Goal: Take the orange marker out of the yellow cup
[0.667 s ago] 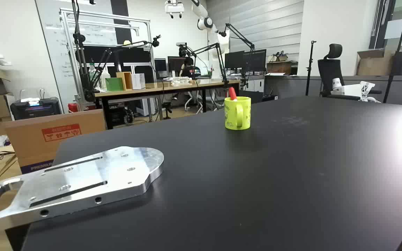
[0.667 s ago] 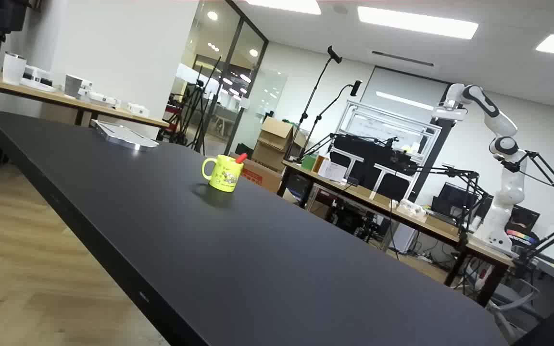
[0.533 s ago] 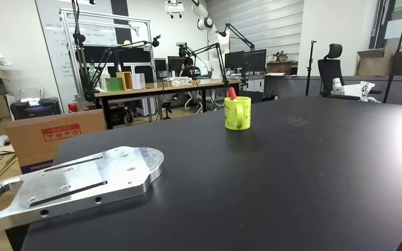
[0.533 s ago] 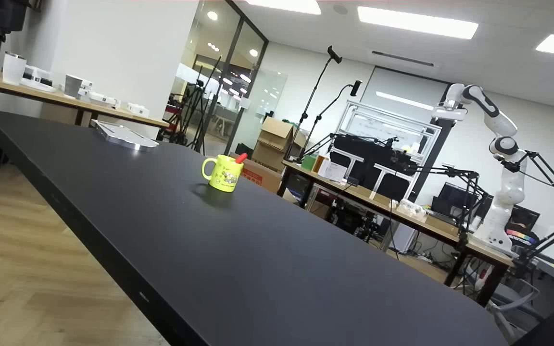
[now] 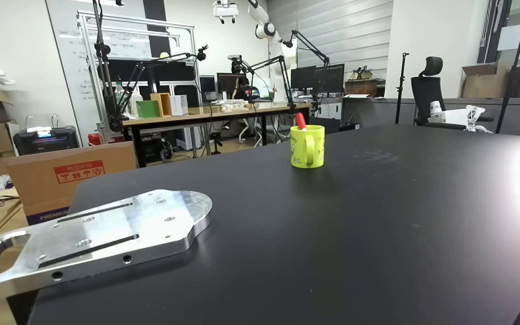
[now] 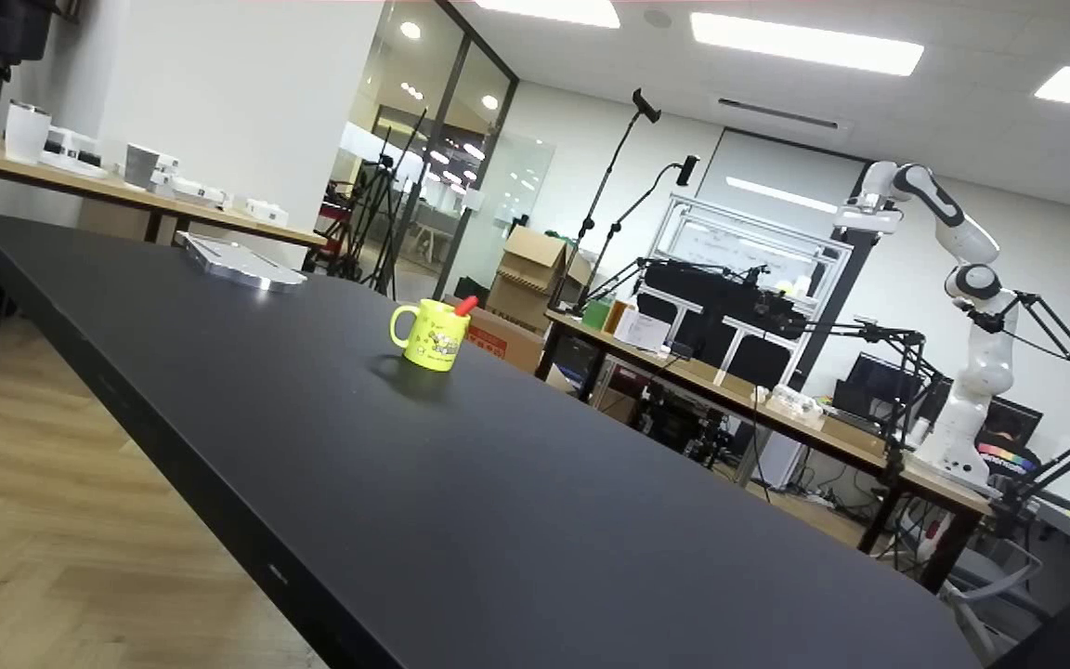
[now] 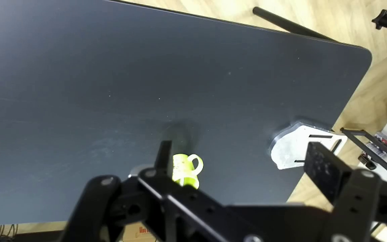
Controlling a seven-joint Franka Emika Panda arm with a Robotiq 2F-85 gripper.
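"Poking up past the rim of the yellow cup (image 5: 307, 146), that red end belongs to the orange marker (image 5: 301, 121), doesn't it?"

"It does. The marker is in the cup, its lower part hidden by the wall, and it tilts instead of standing straight. Both exterior views agree on that"

"And the cup itself?"

"Upright on the black worktop (image 5: 355, 234), near one long edge. Small dark drawings cover part of its side, and its handle (image 6: 394, 327) sticks out to the left in an exterior view"

"How do the jaws stand?"

"Spread, with a wide gap between them in the wrist view. One finger (image 7: 164, 158) covers part of the cup from that camera, and the cup itself stands well apart from them, down on the worktop"

"What else is on the worktop?"

"A bright metal plate (image 5: 120, 225) with slots and holes, lying flat, well apart from the cup, one end reaching past the edge. Beyond the worktop is a cardboard box (image 5: 70, 194) marked in red"

"And further back?"

"A wooden bench (image 5: 199, 113) carrying a green block (image 5: 148, 109), with a white robot arm (image 6: 974, 279) rising from the bench's right-hand end in an exterior view"
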